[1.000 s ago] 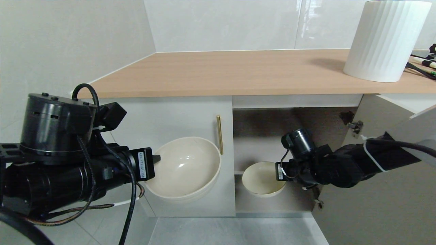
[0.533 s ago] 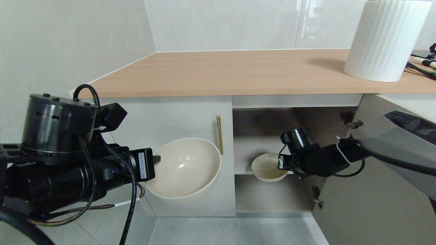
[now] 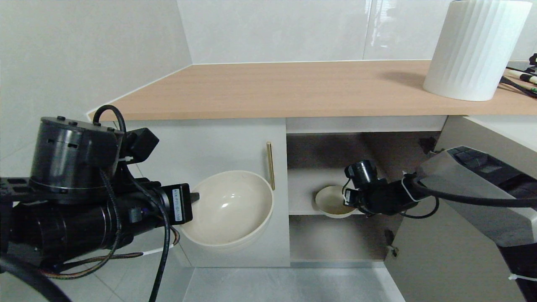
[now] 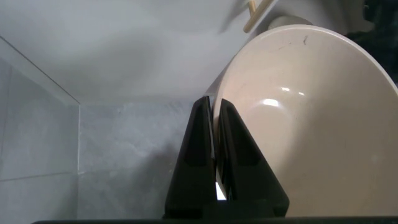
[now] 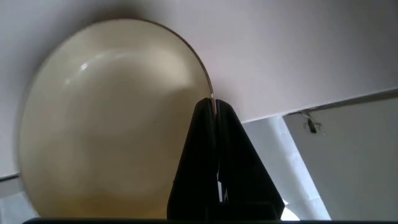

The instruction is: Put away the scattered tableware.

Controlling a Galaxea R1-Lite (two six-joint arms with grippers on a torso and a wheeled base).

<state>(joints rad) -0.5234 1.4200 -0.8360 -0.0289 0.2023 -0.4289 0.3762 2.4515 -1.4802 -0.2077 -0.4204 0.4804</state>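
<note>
My left gripper (image 3: 194, 197) is shut on the rim of a large cream bowl (image 3: 228, 207), held tilted in front of the closed left cabinet door. In the left wrist view the gripper (image 4: 214, 118) pinches that bowl's (image 4: 305, 130) edge. My right gripper (image 3: 349, 200) reaches into the open right cabinet compartment and is shut on the rim of a smaller cream bowl (image 3: 331, 201), which is over the front of the middle shelf (image 3: 304, 191). The right wrist view shows this gripper (image 5: 214, 112) clamped on the small bowl's (image 5: 112, 118) rim.
A gold handle (image 3: 270, 165) runs down the closed left door. The right cabinet door (image 3: 444, 235) stands open at the right. On the wooden countertop (image 3: 272, 90) stands a white ribbed canister (image 3: 476, 48), with pens (image 3: 522, 79) behind it. Grey tile floor lies below.
My right arm has moved the small bowl down and deeper into the cabinet, to the middle shelf. The left arm with the large bowl has barely moved.
</note>
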